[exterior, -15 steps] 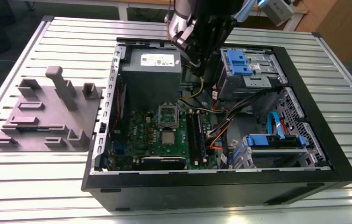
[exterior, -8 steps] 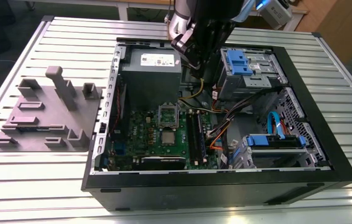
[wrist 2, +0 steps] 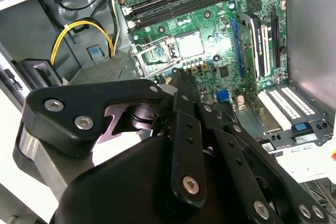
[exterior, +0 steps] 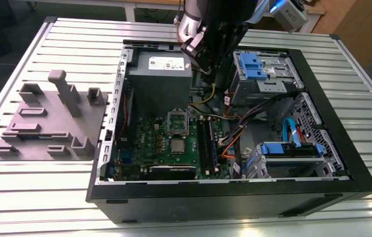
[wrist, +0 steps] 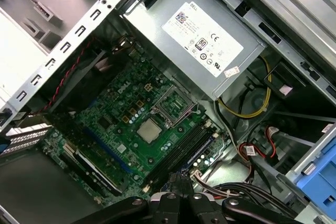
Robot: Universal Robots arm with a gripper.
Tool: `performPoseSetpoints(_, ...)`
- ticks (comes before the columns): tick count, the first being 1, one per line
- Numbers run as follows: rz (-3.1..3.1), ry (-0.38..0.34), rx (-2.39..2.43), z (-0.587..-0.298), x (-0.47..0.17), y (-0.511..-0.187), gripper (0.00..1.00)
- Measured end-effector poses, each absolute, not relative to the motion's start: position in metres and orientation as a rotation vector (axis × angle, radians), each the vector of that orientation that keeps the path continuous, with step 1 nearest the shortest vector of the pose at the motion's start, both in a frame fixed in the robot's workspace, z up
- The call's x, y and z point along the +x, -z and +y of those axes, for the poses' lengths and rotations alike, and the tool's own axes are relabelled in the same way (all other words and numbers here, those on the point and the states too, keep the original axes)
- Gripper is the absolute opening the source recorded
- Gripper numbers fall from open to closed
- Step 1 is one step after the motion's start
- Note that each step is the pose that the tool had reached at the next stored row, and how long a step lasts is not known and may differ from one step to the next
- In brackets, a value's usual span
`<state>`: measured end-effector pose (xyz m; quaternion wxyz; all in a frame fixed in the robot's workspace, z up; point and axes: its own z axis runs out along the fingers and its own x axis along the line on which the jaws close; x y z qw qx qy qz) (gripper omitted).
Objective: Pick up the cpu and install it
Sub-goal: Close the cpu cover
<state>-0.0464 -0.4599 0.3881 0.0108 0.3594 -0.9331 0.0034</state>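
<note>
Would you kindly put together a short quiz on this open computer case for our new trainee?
1. True or false: the gripper holds the cpu.
2. The cpu lies on: A the grey tray outside the case; B the green board; C the power supply.
3. What colour are the drive brackets?
Key: 1 false, the cpu lies apart from the gripper. 2 B. 3 blue.
</note>
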Motion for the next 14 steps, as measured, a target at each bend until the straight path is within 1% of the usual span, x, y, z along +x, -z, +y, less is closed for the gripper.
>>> performPoseSetpoints(14,-2.912,-0.009,1.122,-0.4599,-0.0464,-0.3866,0.10)
